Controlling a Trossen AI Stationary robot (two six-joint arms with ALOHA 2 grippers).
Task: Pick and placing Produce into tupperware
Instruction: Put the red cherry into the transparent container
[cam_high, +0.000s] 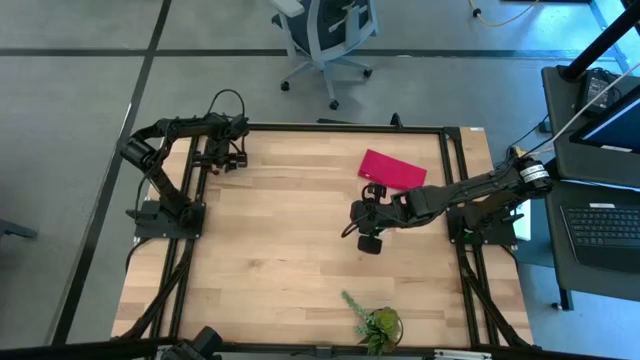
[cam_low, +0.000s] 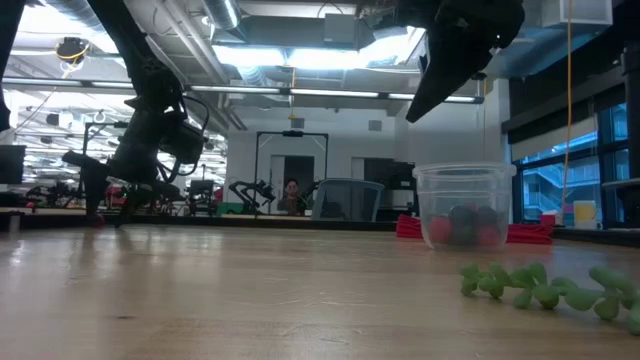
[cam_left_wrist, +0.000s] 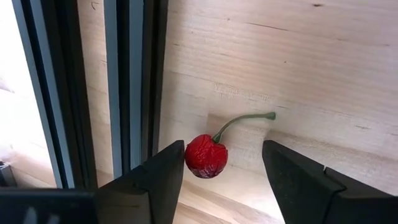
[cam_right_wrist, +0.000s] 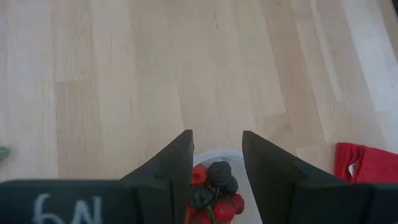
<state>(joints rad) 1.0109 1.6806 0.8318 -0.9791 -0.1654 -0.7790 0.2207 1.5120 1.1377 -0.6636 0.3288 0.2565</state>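
A bright red cherry (cam_left_wrist: 206, 155) with a green stem lies on the wood at the table's far left corner, beside the black frame rail. My left gripper (cam_left_wrist: 222, 171) (cam_high: 232, 155) points down over it, open, with one finger on each side of the fruit. The tupperware (cam_low: 465, 205) (cam_right_wrist: 214, 186), a clear round cup, stands upright on the table right of centre and holds several red and dark fruits. My right gripper (cam_right_wrist: 216, 165) (cam_high: 365, 225) hangs well above the cup, open, with nothing between its fingers. My left gripper comes at the cherry from above, pointing down, and the fruit rests on the table between the fingers. One finger (cam_left_wrist: 169, 174) stands right against the cherry's side (cam_left_wrist: 189, 158). I cannot tell whether it touches. The other finger is clear of it.
A flat red rectangular piece (cam_high: 392, 170) (cam_right_wrist: 367, 163) lies just beyond the cup toward the far edge. A green leafy plant (cam_high: 375, 322) (cam_low: 545, 285) lies at the near edge. The black frame rail (cam_left_wrist: 127, 87) runs close beside the cherry. Bare wood fills the table's middle.
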